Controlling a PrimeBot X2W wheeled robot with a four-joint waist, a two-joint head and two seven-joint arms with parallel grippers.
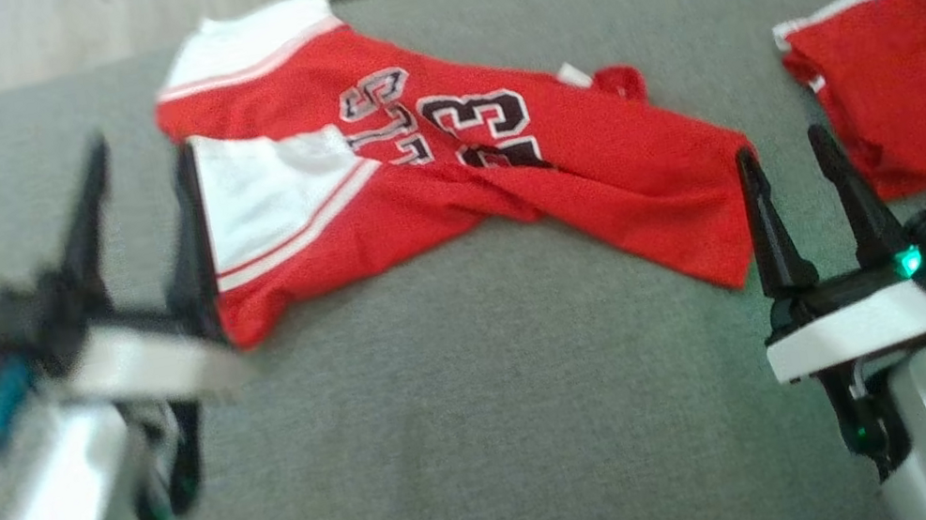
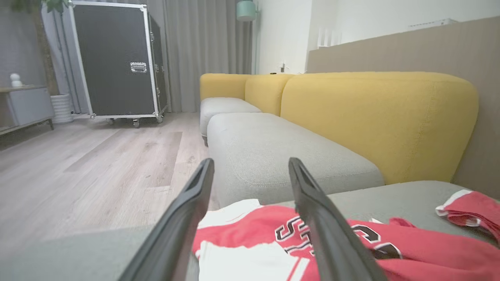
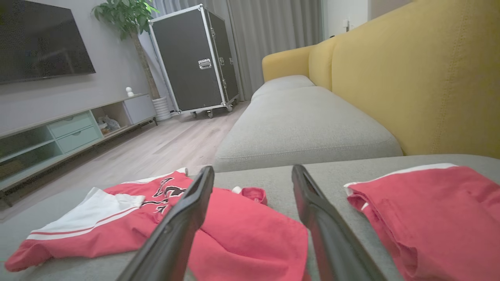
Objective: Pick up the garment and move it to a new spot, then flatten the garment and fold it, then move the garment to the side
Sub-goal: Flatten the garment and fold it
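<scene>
A red garment (image 1: 509, 195) with white panels and black number print lies crumpled on the grey sofa seat (image 1: 459, 451); it also shows as the garment (image 2: 254, 242) under my left fingers and the garment (image 3: 242, 230) ahead of my right ones. My left gripper (image 1: 137, 193) is open at the garment's left edge, one finger beside the white panel, nothing between the fingers. My right gripper (image 1: 786, 146) is open just off the garment's lower right corner, empty. In the wrist views the left gripper (image 2: 250, 164) and right gripper (image 3: 254, 171) both show parted fingers.
A second red piece with a white band (image 1: 916, 75) lies on the seat at the right, seen also as the red piece (image 3: 429, 210). A yellow backrest (image 2: 375, 117) runs along the sofa. Wood floor (image 2: 78, 168), a black flight case (image 2: 117, 62) and a TV cabinet (image 3: 70, 132) lie beyond.
</scene>
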